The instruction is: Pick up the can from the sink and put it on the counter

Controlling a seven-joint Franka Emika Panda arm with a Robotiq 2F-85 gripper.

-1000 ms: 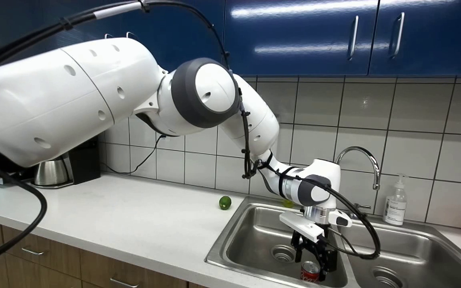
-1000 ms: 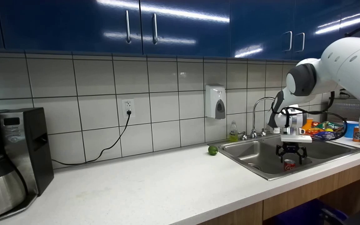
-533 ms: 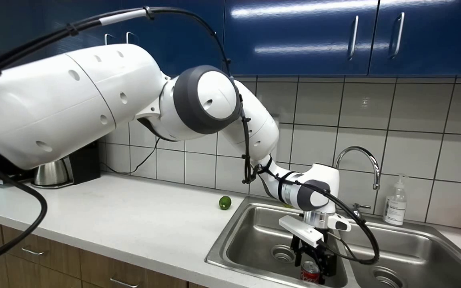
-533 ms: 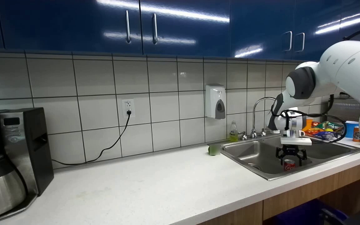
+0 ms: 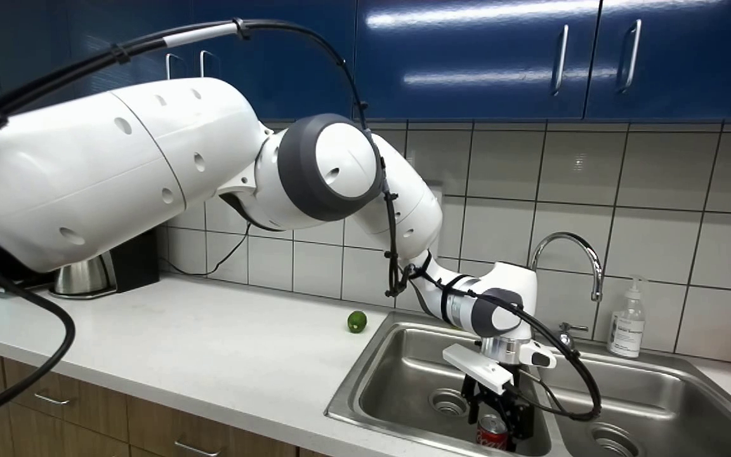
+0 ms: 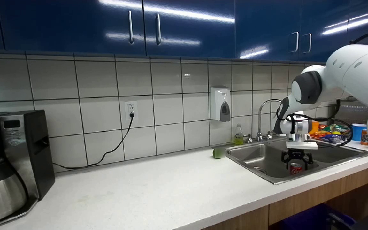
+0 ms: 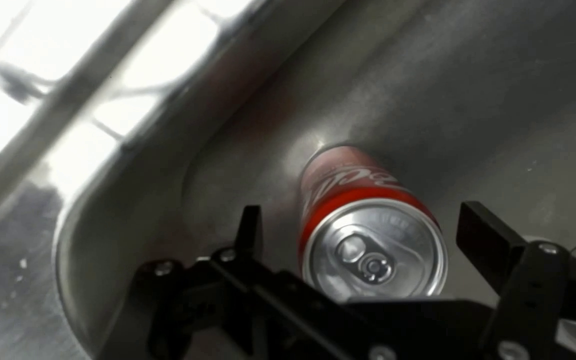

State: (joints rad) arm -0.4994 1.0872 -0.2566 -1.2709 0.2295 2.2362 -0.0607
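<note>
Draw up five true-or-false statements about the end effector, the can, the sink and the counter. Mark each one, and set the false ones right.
1. The end effector is open, with the can between its fingers in the wrist view. True.
2. The can lies on its side. False: it stands upright in the sink.
3. The can is in the basin nearer the coffee maker. True.
4. The sink has only one basin. False: it has two, side by side.
5. A round green object lies on the counter. True.
</note>
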